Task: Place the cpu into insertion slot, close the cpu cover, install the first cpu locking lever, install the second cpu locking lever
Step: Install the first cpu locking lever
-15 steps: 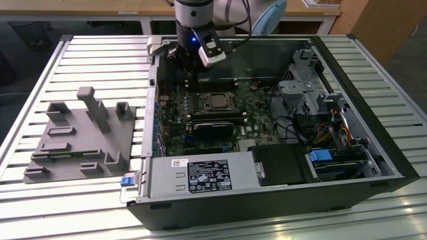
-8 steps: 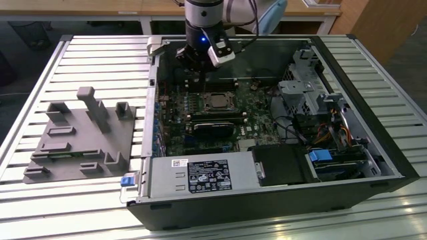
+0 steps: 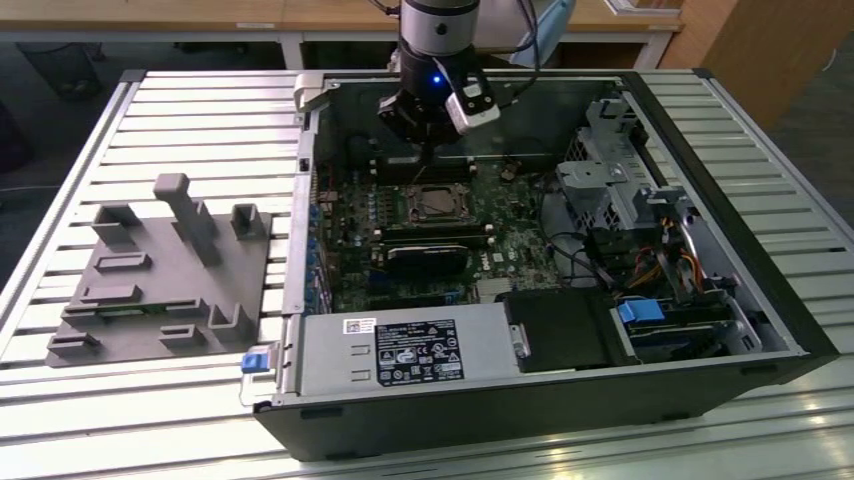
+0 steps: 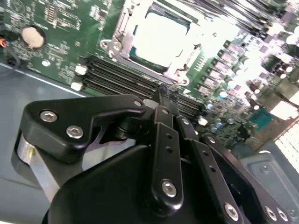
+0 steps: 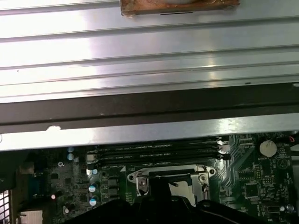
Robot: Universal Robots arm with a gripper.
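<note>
CPU [image 4: 161, 35] is seated in the insertion slot [image 3: 435, 203] on the green motherboard [image 3: 514, 255], cover [image 4: 122, 29] around it, while the gripper [image 4: 166, 93] hovers just above, fingers pressed together, holding nothing.

Slatted metal counter [image 5: 149, 51] runs beyond the dark case wall [image 5: 149, 105]. Green circuit board [image 5: 261, 186] carries long black memory slots [image 5: 154, 150] beside the silvery cpu cover [image 5: 170, 173]. Black hand [image 5: 159, 205] partly hides the cover.
</note>
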